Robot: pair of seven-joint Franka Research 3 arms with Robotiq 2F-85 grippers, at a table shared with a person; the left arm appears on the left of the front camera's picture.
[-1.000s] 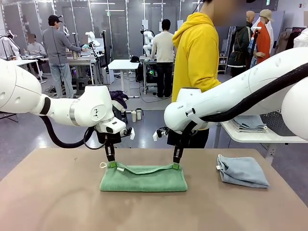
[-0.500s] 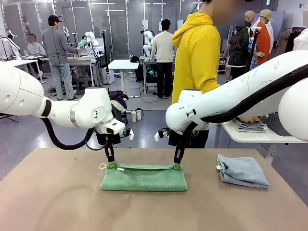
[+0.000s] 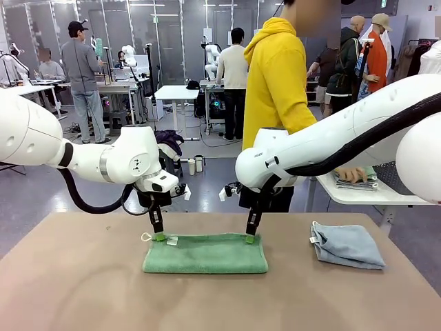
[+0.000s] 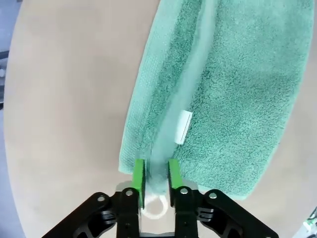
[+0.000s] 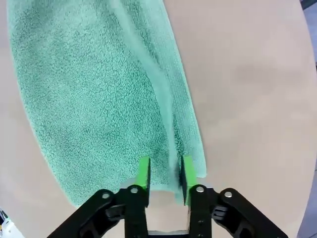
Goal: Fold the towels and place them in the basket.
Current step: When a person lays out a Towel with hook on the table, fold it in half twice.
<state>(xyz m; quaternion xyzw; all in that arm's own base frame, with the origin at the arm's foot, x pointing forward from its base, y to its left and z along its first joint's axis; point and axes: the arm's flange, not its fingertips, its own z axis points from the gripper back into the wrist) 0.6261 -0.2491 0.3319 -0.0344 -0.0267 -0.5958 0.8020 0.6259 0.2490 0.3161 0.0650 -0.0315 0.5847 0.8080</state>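
A green towel point(image 3: 205, 254) lies folded in a long strip at the table's middle. My left gripper point(image 3: 160, 236) stands over its far left corner and my right gripper point(image 3: 251, 239) over its far right corner. In the left wrist view the left gripper point(image 4: 156, 176) is open, pads apart, with the towel point(image 4: 228, 94) hem lying loose between them. In the right wrist view the right gripper point(image 5: 165, 176) is open wider over the towel point(image 5: 94, 94) edge. A folded grey-blue towel point(image 3: 346, 245) lies to the right. The basket point(image 3: 394, 176) shows partly on a side table behind my right arm.
A person in a yellow hoodie point(image 3: 275, 76) stands past the far edge, one hand point(image 3: 355, 174) on a stack of folded towels on the white side table point(image 3: 358, 196). The brown table point(image 3: 76, 283) has free room left and front.
Both grippers have opened and let go of the green towel's upper edge, which has dropped flat onto the fold. The person's hand moved onto the stack at the right.
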